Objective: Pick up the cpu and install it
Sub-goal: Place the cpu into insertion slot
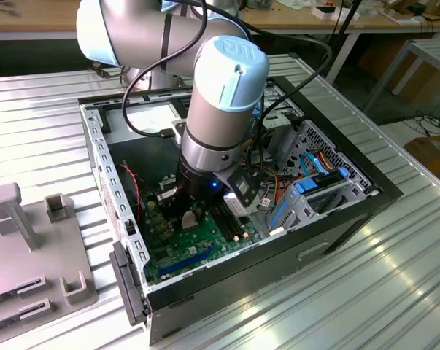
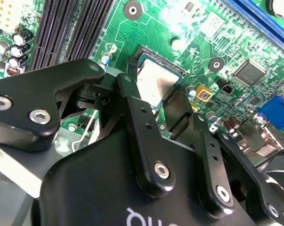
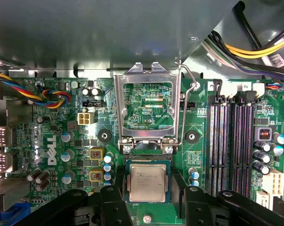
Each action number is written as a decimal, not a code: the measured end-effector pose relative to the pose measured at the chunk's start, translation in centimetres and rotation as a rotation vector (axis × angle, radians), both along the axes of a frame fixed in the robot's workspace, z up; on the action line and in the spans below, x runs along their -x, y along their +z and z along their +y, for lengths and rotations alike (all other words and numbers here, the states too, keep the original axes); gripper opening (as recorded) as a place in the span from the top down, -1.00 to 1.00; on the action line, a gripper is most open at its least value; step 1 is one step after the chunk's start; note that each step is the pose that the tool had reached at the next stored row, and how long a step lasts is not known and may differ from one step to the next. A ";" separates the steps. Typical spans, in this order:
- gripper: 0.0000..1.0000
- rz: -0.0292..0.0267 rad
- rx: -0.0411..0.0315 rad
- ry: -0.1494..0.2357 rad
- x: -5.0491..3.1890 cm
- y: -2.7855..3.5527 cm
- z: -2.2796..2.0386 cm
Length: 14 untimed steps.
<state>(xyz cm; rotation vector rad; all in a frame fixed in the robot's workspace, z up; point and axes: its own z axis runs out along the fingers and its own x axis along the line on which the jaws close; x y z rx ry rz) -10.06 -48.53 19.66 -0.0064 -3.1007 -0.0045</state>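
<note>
My fingers (image 3: 179, 186) clench the small, flat, square silvery-tan metal cpu (image 3: 149, 183) by two opposite edges, right at the black square-framed socket (image 3: 147, 162) near the middle of the green circuit board (image 3: 52, 141). I reckon any tilt or offset here could bend the socket pins.

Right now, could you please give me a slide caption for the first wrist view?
Gripper straddling the cpu at the open socket, its metal frame raised.
</note>
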 end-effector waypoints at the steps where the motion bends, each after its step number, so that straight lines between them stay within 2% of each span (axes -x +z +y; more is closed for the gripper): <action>1: 0.04 0.0007 0.0001 0.000 0.01 0.01 0.00; 2: 0.04 -0.0019 -0.0013 0.000 -0.07 -0.05 0.02; 3: -0.19 -0.0009 -0.0007 0.000 -0.08 -0.04 0.02; 14: -0.19 -0.0004 0.0001 0.000 -0.50 0.00 0.00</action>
